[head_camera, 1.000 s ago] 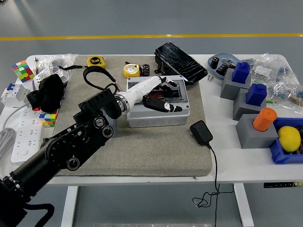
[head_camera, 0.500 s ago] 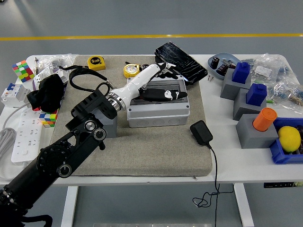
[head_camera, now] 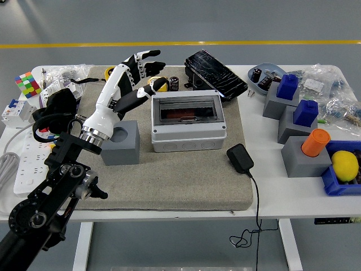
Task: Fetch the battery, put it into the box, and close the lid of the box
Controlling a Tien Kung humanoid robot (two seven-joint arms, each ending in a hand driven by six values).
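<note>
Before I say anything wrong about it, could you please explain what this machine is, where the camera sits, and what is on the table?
It is a humanoid robot at a white table, filmed from a camera high on its own side, looking down. Its black left arm reaches in from the left; the five-fingered left hand is lifted, fingers spread, holding nothing. The right arm is out of view. On a grey mat stands a grey box with its clear lid down. Nearby lie a black charger, a tape measure, a grey block and a lemon.

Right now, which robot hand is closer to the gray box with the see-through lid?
The left. The left hand is raised, fingers spread and empty, up and to the left of the gray box, not touching it. The right hand isn't in the picture.
</note>
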